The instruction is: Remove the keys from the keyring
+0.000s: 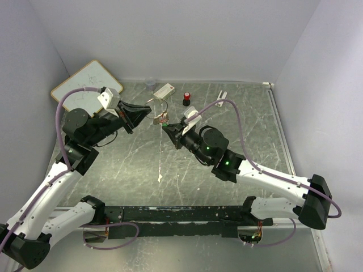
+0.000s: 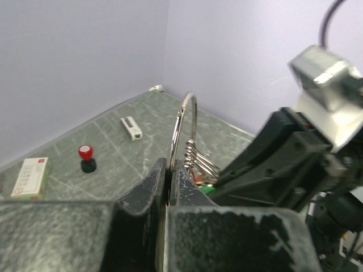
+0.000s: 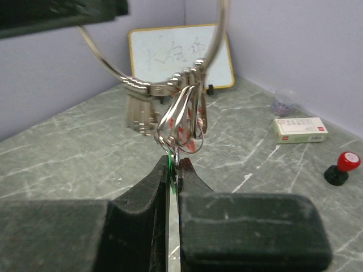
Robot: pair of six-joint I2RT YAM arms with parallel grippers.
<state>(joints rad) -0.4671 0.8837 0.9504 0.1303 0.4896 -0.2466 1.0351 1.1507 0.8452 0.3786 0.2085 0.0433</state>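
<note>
Near the grey marbled table's (image 1: pixel 125 164) far edge, my left gripper (image 2: pixel 169 170) clamped the thin silver wire keyring (image 2: pixel 176 127) as anchor; my right gripper (image 3: pixel 174 171) pinched the small green-headed key (image 3: pixel 169 164) for extraction.

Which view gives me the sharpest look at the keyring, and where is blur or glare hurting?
Right wrist: keyring and keys sharp, right end effector blurred. Left wrist: keyring clear, left end effector soft. Top external: even light, keyring tiny, table sheen mild.
</note>
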